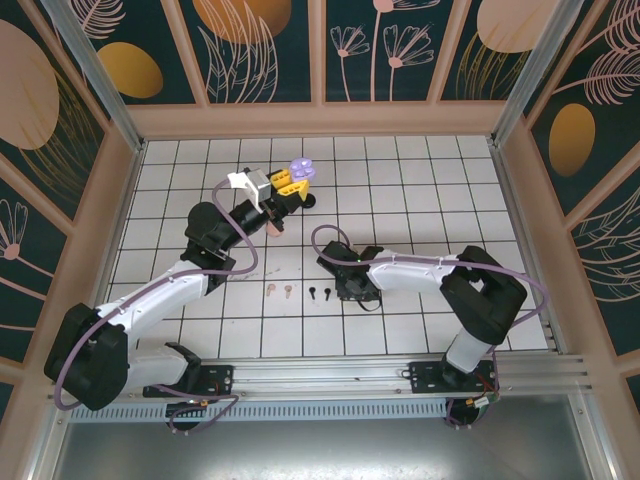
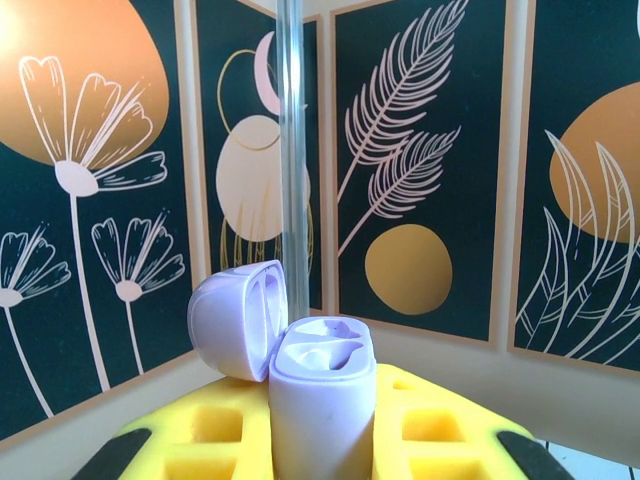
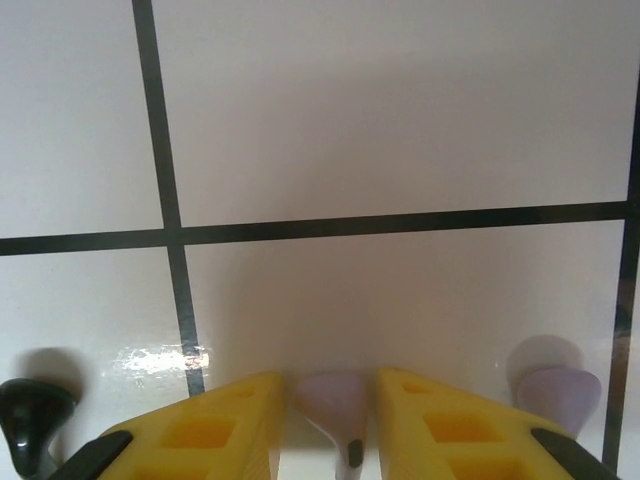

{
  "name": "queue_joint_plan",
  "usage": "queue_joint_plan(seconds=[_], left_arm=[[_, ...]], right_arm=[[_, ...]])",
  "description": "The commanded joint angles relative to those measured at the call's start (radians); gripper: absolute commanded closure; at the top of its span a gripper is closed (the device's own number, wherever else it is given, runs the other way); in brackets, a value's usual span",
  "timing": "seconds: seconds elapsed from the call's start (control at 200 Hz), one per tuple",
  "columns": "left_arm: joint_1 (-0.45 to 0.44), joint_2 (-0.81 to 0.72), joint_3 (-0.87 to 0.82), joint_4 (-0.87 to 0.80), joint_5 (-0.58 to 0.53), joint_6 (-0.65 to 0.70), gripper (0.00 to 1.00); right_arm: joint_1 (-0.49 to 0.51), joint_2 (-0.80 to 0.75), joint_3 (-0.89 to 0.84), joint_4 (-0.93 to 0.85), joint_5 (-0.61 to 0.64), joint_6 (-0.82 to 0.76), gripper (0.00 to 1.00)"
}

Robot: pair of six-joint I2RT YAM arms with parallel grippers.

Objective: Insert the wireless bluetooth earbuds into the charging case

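A white-tiled tabletop with dark grout lines fills the middle. Up close its glossy tiles carry a bright glare spot toward 7 o'clock. Dark teal wall panels with orange discs and pale flower and leaf drawings stand at 12, 9 and 3 o'clock, framed in pale wood. Aluminium posts rise at 10 and 2 o'clock. An aluminium rail runs along 6 o'clock.
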Motion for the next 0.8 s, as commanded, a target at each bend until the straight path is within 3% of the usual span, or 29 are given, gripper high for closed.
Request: queue_joint_plan(seconds=[0.0,0.44,0.796], left_arm=[[-0.007,0.008,0.029,0.014,0.019,0.009,1.0],[-0.017,0.017,0.035,0.002,0.034,0.019,1.0],[-0.029,0.02,0.037,-0.009,0.054,0.04,1.0]], right_arm=[[-0.006,0.033,-0.014,0.013,-0.007,-0.004,0.71],[-0.017,0.039,-0.013,0.019,0.004,0.0,0.71],[-0.023,0.03,-0.025,0.032,0.0,0.0,0.82]])
